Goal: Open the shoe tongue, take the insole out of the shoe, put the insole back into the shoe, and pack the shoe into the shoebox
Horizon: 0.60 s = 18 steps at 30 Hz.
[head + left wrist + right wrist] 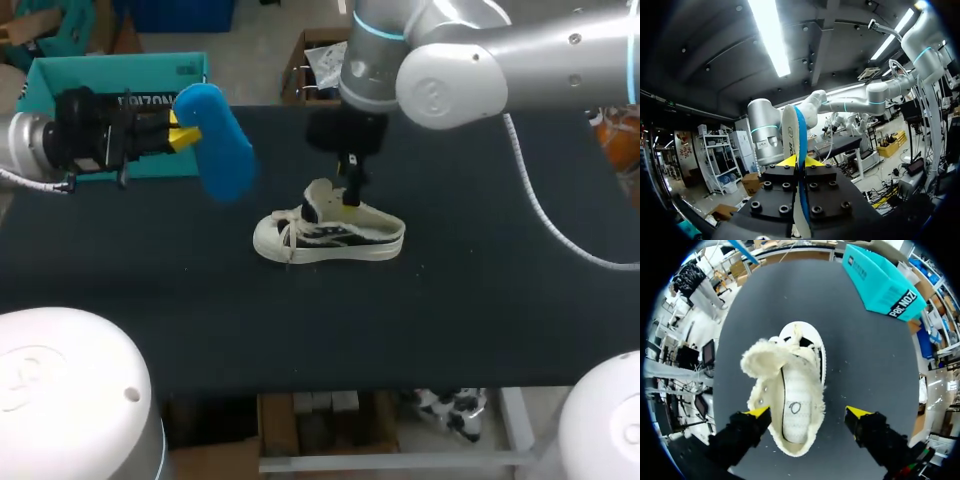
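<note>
Your left jaws are clamped on the blue insole [218, 142], gripping it near one end and holding it in the air at the upper left of the head view. It sits in front of the teal shoebox [110, 72] and well apart from the shoe [330, 238]. The shoe stands on its sole in the middle of the tabletop [480, 310], toe toward the left. Your right jaws stand wide and empty just over the middle of the shoe. In the right wrist view one fingertip [757, 412] is just beside the shoe's rim and the other is clear of it. The tongue [765, 365] stands up behind the laces, leaving the opening bare. So the insole is out, and the step in hand looks like putting it back. Carry it over, tilt its free end toward the toe, and slide it in at a shallow angle rather than pressing from above. Steady the heel with the right jaws so the light shoe does not skid, but keep them out of the opening. Watch that the soft tongue does not flop back.
</note>
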Motion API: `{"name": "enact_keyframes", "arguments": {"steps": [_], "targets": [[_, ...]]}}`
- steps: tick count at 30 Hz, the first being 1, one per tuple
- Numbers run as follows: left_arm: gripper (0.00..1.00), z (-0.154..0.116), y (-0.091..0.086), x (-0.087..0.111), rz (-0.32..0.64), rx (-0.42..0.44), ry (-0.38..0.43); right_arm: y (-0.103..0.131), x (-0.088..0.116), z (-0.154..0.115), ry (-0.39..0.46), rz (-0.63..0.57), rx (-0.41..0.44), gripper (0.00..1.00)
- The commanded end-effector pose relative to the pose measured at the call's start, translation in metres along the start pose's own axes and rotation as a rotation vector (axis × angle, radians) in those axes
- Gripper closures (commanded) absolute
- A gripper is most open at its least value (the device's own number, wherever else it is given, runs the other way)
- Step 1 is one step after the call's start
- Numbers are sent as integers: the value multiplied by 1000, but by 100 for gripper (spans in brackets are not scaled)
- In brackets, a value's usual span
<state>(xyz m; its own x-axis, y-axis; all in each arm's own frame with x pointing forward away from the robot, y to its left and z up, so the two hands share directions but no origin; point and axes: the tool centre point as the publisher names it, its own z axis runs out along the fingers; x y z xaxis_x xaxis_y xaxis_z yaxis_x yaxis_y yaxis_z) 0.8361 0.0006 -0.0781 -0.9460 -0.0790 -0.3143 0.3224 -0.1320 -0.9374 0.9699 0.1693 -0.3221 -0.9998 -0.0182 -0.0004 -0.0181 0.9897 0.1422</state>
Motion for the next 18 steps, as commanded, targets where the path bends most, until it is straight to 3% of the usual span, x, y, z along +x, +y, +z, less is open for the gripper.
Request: {"name": "enact_keyframes", "arguments": {"steps": [1,7,8,9,10,12,18], "targets": [[100,-18,-2,12,-1,-2,-238,4,-11,13,37,12,148,0],[100,-25,2,17,-6,-14,-250,-2,-18,22,56,33,153,1],[100,-26,3,17,-8,-15,-254,-3,-19,23,55,32,143,9],[100,-27,4,18,-9,-15,-256,-4,-20,24,56,34,143,27],[100,-28,5,18,-12,-15,-259,-4,-20,25,56,36,143,58],[100,-29,6,18,-14,-17,-263,-3,-20,27,56,37,142,100],[100,-30,11,11,-22,-16,-268,-5,-17,31,59,54,146,100]]}}
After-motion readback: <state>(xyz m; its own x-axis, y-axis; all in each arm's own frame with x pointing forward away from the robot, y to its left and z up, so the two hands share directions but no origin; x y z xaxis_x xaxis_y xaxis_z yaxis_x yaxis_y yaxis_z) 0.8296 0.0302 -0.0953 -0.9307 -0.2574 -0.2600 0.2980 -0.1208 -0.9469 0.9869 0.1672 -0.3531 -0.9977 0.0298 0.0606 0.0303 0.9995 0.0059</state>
